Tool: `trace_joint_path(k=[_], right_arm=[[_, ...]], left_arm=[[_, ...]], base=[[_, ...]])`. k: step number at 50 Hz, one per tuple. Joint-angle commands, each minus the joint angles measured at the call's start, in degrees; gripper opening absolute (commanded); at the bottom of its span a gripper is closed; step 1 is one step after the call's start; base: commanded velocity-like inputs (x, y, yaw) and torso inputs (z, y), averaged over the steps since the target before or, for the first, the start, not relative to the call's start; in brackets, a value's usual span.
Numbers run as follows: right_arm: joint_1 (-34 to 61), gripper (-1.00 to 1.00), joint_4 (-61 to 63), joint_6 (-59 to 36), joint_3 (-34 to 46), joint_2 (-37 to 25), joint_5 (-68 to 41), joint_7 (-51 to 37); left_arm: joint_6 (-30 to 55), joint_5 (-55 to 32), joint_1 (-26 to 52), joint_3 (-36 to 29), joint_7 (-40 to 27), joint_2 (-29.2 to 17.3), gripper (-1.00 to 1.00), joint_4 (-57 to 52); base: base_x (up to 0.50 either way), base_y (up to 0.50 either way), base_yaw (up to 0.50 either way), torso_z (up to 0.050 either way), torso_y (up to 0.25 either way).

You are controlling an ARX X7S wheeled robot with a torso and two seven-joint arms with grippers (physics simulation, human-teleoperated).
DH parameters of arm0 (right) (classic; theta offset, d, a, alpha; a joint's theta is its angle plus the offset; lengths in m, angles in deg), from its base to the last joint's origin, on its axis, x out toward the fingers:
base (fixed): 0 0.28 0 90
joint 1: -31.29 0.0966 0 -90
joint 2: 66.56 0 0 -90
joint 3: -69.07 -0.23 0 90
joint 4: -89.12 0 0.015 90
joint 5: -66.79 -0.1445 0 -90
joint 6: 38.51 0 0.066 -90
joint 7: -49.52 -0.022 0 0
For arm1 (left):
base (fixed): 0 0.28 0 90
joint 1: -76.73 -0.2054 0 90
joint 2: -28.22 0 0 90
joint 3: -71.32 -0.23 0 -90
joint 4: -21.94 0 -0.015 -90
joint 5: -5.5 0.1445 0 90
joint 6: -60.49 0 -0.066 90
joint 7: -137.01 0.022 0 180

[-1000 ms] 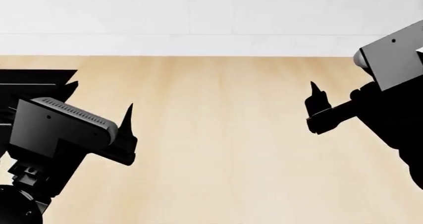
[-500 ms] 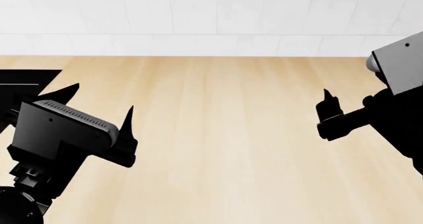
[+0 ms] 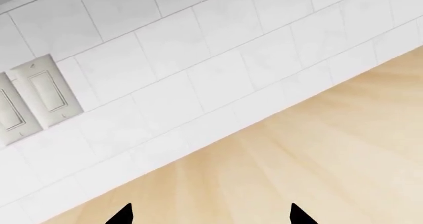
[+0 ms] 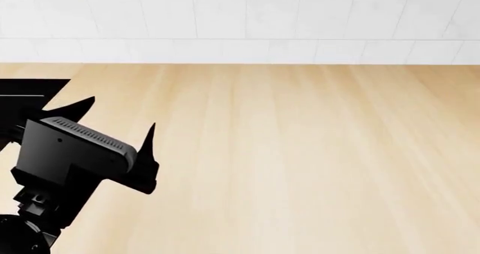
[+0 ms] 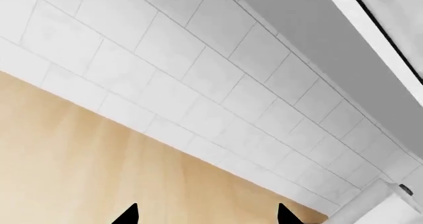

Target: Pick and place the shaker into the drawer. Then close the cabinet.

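While the head view covers a broad stretch of the light wooden countertop [image 4: 300, 164], we find neither the shaker nor the drawer in any of the three views, so we cannot place either relative to a gripper. We record the left gripper [image 4: 120, 125] at the lower left of the head view, raised over the counter, its two pointed black fingers spread wide with nothing between them; the left wrist view confirms both tips apart and aimed at the white tiled wall [image 3: 218, 70], where a pair of light switches [image 3: 29, 97] is mounted. We see the right gripper [image 5: 206, 215] only in its wrist view, tips likewise well apart, empty, facing wall tiles above the counter.
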Motion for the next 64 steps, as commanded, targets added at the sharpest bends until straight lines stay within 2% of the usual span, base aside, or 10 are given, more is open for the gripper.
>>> trace_joint_path(k=[1, 6, 7, 9, 10, 24, 30, 37, 48, 64], right_arm=[[14.5, 1.00, -9.7, -6.7, 9.5, 16.5, -0.2, -5.0], [14.5, 1.00, -14.5, -6.7, 13.6, 26.9, 4.9, -5.0], [14.5, 1.00, -16.4, -6.7, 15.5, 30.7, 13.5, 3.6], [8.0, 1.00, -33.6, 10.5, -1.6, 43.2, 30.7, 20.8], [12.1, 1.00, -34.3, 8.3, 4.8, 43.1, 39.3, 29.4], [14.4, 1.00, -72.4, 42.8, -10.7, 61.5, 159.6, 149.7], [14.5, 1.00, -87.5, 52.0, -25.0, 67.2, 206.2, 151.5], [14.5, 1.00, -98.5, 50.5, -23.9, 67.1, 204.4, 146.1], [14.3, 1.00, -98.5, 39.1, 31.0, 63.0, 147.9, 137.9], [14.4, 1.00, -98.5, 38.5, 36.6, 62.4, 141.1, 136.4]], left_arm=[[-0.9, -0.3, -0.7, 0.3, 0.0, 0.0, 1.00, -0.2], [-1.8, 0.3, -1.6, 0.0, 0.3, 0.0, 1.00, 0.1], [-1.9, 0.3, -1.7, 0.0, 0.3, 0.0, 1.00, 0.2], [-2.2, 0.4, -2.0, 0.0, 0.3, 0.1, 1.00, 0.4], [-2.2, 0.3, -2.1, 0.0, 0.3, 0.1, 1.00, 0.4], [-4.0, 1.7, -3.5, -0.6, 0.7, 0.1, 1.00, 2.2], [-4.2, 1.8, -4.2, -0.6, 0.6, 0.1, 1.00, 2.2], [-3.1, 0.3, -3.9, 0.6, -0.2, -0.4, 1.00, 1.5], [-2.7, -1.3, -6.0, 3.8, -1.3, -1.4, 1.00, 1.0], [-3.4, -1.1, -7.4, 3.6, -1.6, -1.5, 1.00, 0.6]], base=[[0.00, 0.00, 0.00, 0.000, 0.000], [0.00, 0.00, 0.00, 0.000, 0.000], [0.00, 0.00, 0.00, 0.000, 0.000], [0.00, 0.00, 0.00, 0.000, 0.000], [0.00, 0.00, 0.00, 0.000, 0.000], [0.00, 0.00, 0.00, 0.006, 0.002], [0.00, 0.00, 0.00, 0.004, 0.005], [0.00, 0.00, 0.00, 0.005, 0.006], [0.00, 0.00, 0.00, 0.001, 0.000], [0.00, 0.00, 0.00, 0.000, 0.000]])
